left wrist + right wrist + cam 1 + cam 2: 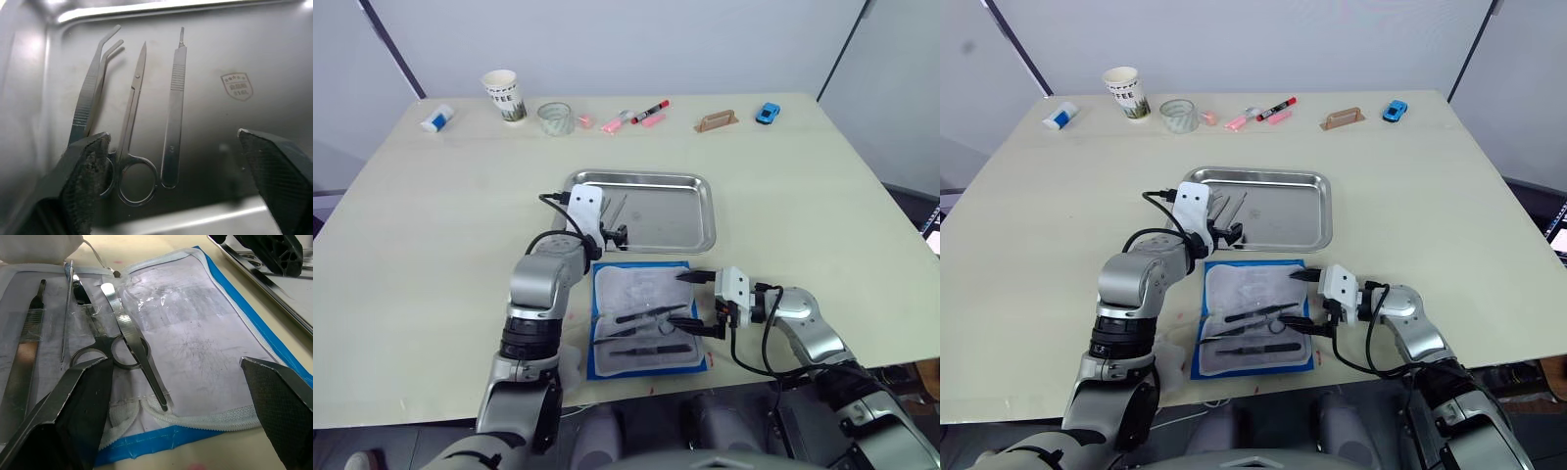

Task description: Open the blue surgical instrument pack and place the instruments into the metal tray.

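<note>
Pack (646, 321) position: the blue surgical instrument pack lies unfolded flat on the table (431, 225), pale lining up, just beside the near rim of the metal tray (690, 211). Several instruments remain on the lining: ring-handled scissors (105, 350), tweezers (134, 340), a flat scalpel-type handle (27, 340) and a thin probe (66, 318).

Tray contents: three instruments lie side by side at the tray's left end, namely bent tweezers (93, 83), scissors (132, 127) and a straight slim handle (173, 107).

Left gripper (615, 236): positioned over the tray's near left corner. Jaws stand wide apart and hold nothing; the wrist view shows the three trayed instruments between and beyond the fingers (85, 171).

Right gripper (697, 302): positioned at the right edge of the open pack, fingers pointing across the lining. Jaws stand wide apart, empty; one finger (80, 401) sits close to the scissor rings, contact cannot be determined.

Far table edge, well apart from the tray: a paper cup (505, 95), a small glass bowl (555, 117), pink and red markers (636, 117), a tan wooden piece (716, 120), a small blue toy car (768, 113) and a white-and-blue item (436, 118).
</note>
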Motion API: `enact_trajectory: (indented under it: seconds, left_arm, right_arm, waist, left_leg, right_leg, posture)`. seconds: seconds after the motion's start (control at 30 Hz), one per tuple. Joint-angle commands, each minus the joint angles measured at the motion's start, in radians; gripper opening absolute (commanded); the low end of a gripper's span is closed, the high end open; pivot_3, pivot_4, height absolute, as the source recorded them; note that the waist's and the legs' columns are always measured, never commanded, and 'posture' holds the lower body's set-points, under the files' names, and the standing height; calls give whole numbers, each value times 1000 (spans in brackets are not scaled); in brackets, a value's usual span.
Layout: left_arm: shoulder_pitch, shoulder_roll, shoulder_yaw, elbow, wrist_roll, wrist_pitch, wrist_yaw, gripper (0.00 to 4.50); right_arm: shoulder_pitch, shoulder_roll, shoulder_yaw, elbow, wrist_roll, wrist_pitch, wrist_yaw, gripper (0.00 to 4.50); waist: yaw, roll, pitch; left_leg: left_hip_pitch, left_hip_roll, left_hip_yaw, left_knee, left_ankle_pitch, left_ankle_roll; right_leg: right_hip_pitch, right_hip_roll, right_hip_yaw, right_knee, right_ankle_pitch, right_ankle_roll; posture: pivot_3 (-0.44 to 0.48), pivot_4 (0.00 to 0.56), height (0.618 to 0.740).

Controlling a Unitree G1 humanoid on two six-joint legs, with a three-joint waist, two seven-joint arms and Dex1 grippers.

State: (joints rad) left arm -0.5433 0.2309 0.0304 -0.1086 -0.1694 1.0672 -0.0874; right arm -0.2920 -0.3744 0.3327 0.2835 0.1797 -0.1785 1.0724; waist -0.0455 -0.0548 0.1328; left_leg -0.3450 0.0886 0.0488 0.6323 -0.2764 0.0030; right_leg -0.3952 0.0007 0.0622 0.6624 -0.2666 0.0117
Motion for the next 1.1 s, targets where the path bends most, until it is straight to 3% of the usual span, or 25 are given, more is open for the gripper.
enact_trajectory:
  seconds: [0.03, 0.3, 0.47, 0.73, 0.9, 1.1]
  left_arm:
    - [-19, 25, 4, -89, -18, -59, -54, 4379]
    - [-4, 193, 27, -140, -133, -186, -347, 4379]
    - [54, 387, 28, -76, -205, -410, -710, 4379]
    - [161, 545, -14, 1, -262, -612, -1104, 4379]
    - [256, 598, -82, -43, -223, -706, -1219, 4379]
    - [308, 583, -146, -23, -132, -830, -1202, 4379]
  right_arm:
    - [55, -7, 61, 131, -116, 58, -45, 4500]
    - [52, -3, 63, 139, -119, 53, -48, 4500]
    - [47, 0, 63, 149, -120, 49, -47, 4500]
    - [51, -6, 59, 144, -117, 50, -47, 4500]
    - [58, -9, 59, 136, -115, 54, -47, 4500]
    - [64, -12, 61, 130, -111, 61, -38, 4500]
  waist:
    - [0, 0, 0]
    - [-2, 1, 1]
    - [-11, 5, 3]
    - [-13, 6, 4]
    - [-12, 6, 4]
    - [-11, 6, 4]
  left_leg:
    - [0, 0, 0, 0, 0, 0]
    - [0, 0, 0, 0, 0, 0]
    - [0, 1, 0, 0, 0, 0]
    - [-1, 0, 1, -1, 0, 0]
    - [-1, 1, 1, -1, 0, 0]
    - [-1, 1, 0, -1, 0, 0]
  right_leg:
    - [0, 0, 0, 0, 0, 0]
    - [0, -1, 0, 0, 0, -1]
    - [-1, -2, 1, 0, -2, -3]
    - [-1, -2, -3, -1, -3, -5]
    - [-1, -3, -3, -1, -3, -5]
    - [-1, -4, -3, -1, -4, -6]
  posture:
    - [0, 150, 737]
    - [0, 150, 737]
    - [0, 150, 737]
    - [0, 150, 737]
    - [0, 150, 737]
    - [0, 150, 737]
